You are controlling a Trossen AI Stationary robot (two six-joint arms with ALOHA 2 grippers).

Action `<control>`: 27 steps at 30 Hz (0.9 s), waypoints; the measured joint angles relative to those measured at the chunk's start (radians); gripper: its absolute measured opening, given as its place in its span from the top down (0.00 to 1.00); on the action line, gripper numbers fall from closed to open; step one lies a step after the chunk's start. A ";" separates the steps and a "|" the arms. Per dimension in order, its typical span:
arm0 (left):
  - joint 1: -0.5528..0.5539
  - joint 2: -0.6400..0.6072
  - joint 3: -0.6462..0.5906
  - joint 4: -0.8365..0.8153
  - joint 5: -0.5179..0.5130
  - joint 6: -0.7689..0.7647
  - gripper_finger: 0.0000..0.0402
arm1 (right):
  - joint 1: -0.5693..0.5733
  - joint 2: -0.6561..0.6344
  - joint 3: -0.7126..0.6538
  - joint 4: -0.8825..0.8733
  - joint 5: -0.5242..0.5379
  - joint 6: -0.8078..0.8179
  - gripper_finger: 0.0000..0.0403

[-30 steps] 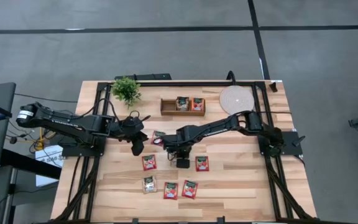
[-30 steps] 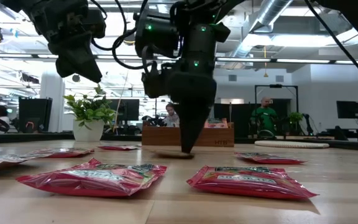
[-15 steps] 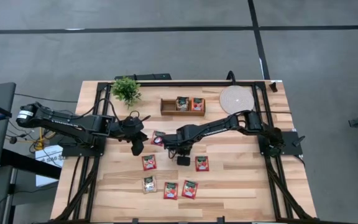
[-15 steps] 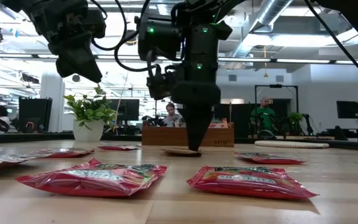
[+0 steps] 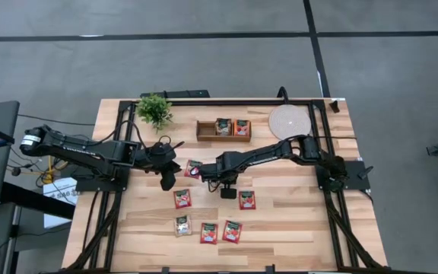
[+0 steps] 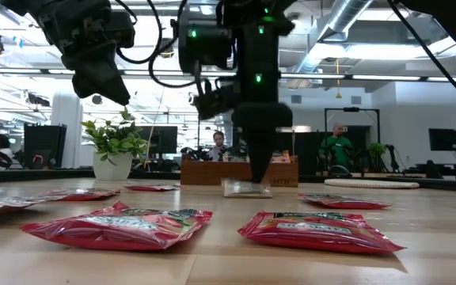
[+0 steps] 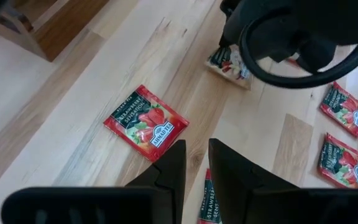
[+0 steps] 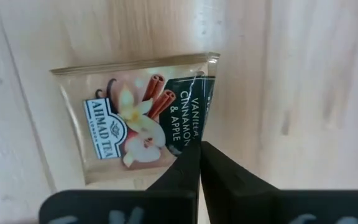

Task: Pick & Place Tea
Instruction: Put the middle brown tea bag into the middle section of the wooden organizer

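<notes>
The vanilla, cinnamon and apple tea packet (image 8: 138, 124) is pale with a dark green label. My right gripper (image 6: 260, 179), near the table's middle (image 5: 226, 192), is shut on it; in the high view the gripper hides the packet. The packet (image 6: 246, 188) shows under the fingertips in the low view. My left gripper (image 5: 167, 181) hovers slightly open above the table left of it, touching nothing. Just beyond its fingers a red strawberry packet (image 7: 145, 123) lies flat. My right gripper pinches the packet's edge at the dark green label end (image 8: 194, 140) between its two fingertips, from above, pointing down. The packet hangs tilted just below the fingers (image 6: 246, 188), close above the wood; whether its low edge touches the table, I cannot tell.
Several red packets lie flat on the near half of the table (image 5: 182, 199) (image 5: 247, 200) (image 5: 232, 231), plus a pale one (image 5: 182, 225). A wooden box (image 5: 223, 129) holding two packets stands toward the far edge, between a potted plant (image 5: 154, 110) and a round mat (image 5: 289, 120).
My right gripper has moved toward the table's far edge and slightly up, closing on the packet. The packet, flat on the wood a second ago, has come along and now hangs tilted under the fingertips.
</notes>
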 joint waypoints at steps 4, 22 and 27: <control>0.000 0.000 0.000 0.000 0.000 0.001 0.85 | 0.001 -0.009 0.065 -0.085 0.047 -0.027 1.00; 0.000 0.000 0.000 0.008 0.000 0.000 0.85 | -0.213 -0.053 0.288 -0.259 0.387 -0.267 1.00; 0.000 0.000 0.000 0.009 -0.010 0.000 0.85 | -0.285 -0.053 0.288 -0.218 0.381 -0.320 1.00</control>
